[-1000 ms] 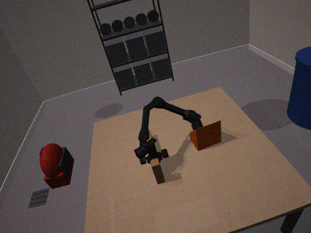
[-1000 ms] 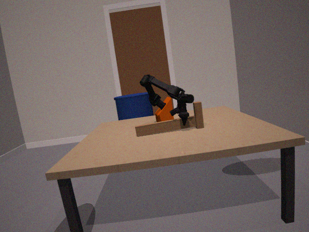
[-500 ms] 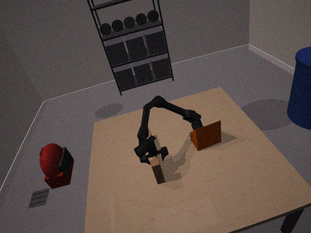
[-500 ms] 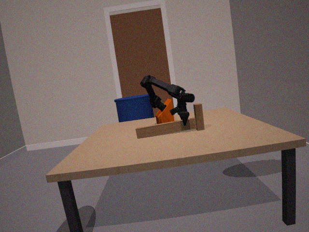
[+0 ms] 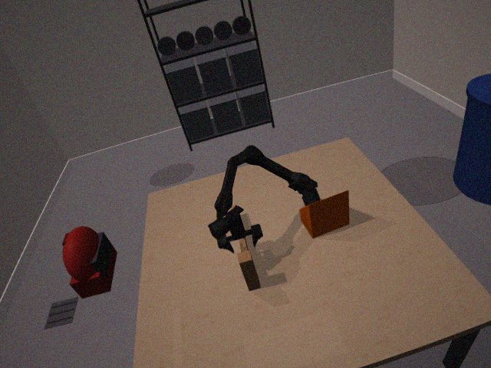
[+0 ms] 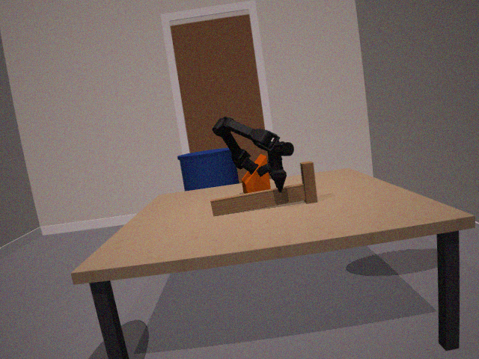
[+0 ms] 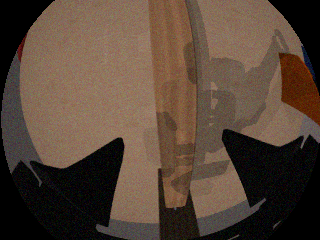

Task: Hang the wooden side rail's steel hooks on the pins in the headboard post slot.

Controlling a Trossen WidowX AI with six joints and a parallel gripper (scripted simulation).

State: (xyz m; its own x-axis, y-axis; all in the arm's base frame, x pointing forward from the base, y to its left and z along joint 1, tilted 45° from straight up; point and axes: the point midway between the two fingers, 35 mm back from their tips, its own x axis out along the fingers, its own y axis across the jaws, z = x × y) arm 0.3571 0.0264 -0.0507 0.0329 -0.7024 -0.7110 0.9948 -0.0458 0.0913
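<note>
The wooden side rail stands on its long edge. Its far end rests on the table in the exterior view, and its other end meets the upright headboard post. The hooks, pins and slot are hidden, so I cannot tell how the hooks sit. My gripper is wide open and empty. Its fingers stand on either side of the rail, clear of both faces, with the tips at about its top edge, near the post.
An orange wedge-shaped block stands on the table beside the arm's base. A blue barrel and a red object stand beyond the table's edges.
</note>
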